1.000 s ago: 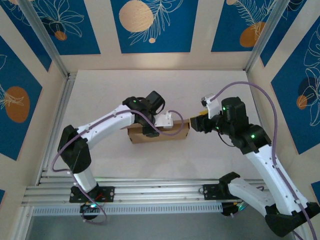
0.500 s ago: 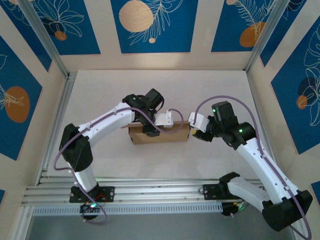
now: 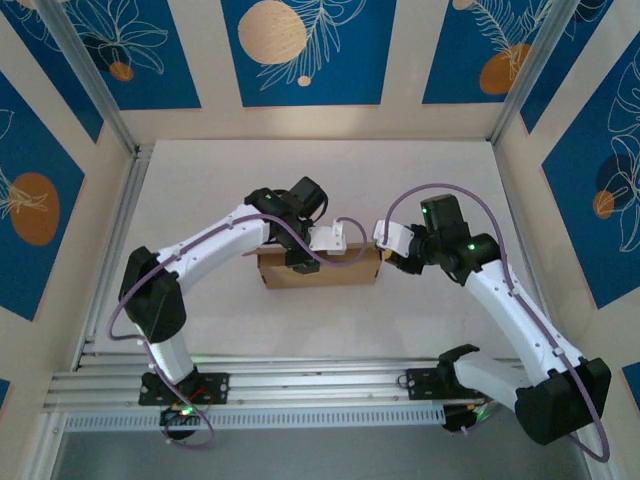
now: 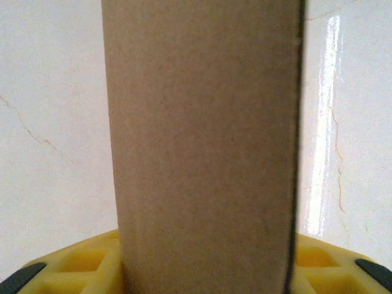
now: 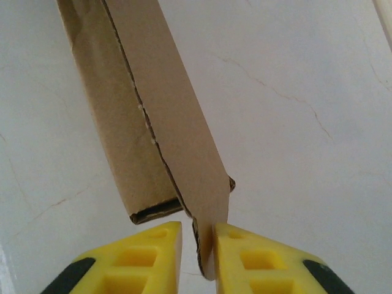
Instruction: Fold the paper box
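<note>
The paper box [image 3: 320,272] is a flat brown cardboard shape standing on edge at the middle of the white table. My left gripper [image 3: 318,250] reaches down onto its top from behind. In the left wrist view a broad cardboard panel [image 4: 202,122] runs up between the yellow fingers [image 4: 86,263], and the left gripper [image 4: 205,272] is shut across it. My right gripper [image 3: 385,256] is at the box's right end. In the right wrist view its jaws [image 5: 197,236] are closing on an end flap [image 5: 184,135]. The right finger presses the flap and a sliver of gap shows at the left finger.
Aluminium rails run along the table's near edge [image 3: 300,385] and its left side [image 3: 110,250]. Blue-patterned wall panels close in the back and both sides. Purple cables loop above each arm.
My right arm came down and turned at the box's right end, and its fingers began closing around the end flap. The left gripper and the box stayed where they were.
</note>
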Available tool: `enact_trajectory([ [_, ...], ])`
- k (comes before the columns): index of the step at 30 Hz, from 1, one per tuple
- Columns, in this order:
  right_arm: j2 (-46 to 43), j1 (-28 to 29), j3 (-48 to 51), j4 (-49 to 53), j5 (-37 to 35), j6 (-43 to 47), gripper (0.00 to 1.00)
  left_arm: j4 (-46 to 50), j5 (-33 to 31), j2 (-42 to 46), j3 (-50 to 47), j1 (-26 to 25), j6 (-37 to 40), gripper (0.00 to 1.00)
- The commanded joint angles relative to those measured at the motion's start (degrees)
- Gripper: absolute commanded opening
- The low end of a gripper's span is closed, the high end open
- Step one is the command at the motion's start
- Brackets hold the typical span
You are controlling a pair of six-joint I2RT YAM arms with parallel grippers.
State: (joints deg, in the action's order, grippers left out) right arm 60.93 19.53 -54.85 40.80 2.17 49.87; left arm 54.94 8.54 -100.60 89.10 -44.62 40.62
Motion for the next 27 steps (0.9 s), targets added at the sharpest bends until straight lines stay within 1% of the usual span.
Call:
enact_trajectory([
  [1,1.47,0.59,-1.32,-1.38,2.27,-0.56,0.14,1.31,5.8,-1.86,-0.07,0.32,-0.6,0.4],
  [3,2.61,0.74,-2.3,-0.99,1.44,-1.28,0.05,1.13,5.53,-1.59,-0.07,0.31,-0.63,0.4],
  [5,3.22,1.05,-2.95,-0.94,0.69,-2.27,0.0,0.86,5.53,-1.45,-0.24,0.32,-0.88,0.4],
  [9,4.08,1.13,-6.57,0.69,1.45,-9.09,0.0,0.18,4.96,-1.05,-0.43,0.35,-1.57,0.47],
  [11,4.61,1.27,-8.06,1.49,1.63,-13.65,0.0,-0.5,4.59,-0.8,-0.42,0.45,-2.29,0.55],
  [13,5.28,1.37,-9.07,2.49,1.8,-17.4,0.0,-1.59,4.64,-0.28,-0.26,0.79,-3.92,0.6],
  [16,6.53,1.41,-10.37,4.21,1.11,-22.84,0.0,-4.27,5.71,1.4,-0.21,2.05,-7.68,0.64],
  [20,9.43,1.61,-13.13,7.47,0.03,-28.22,0.0,-8.86,6.62,4.38,-1.61,3.98,-11.79,0.66],
  [27,13.93,2.07,-18.84,11.71,0.11,-37.09,0.0,-8.72,5.29,4.3,-2.35,4.2,-12.7,0.66],
])
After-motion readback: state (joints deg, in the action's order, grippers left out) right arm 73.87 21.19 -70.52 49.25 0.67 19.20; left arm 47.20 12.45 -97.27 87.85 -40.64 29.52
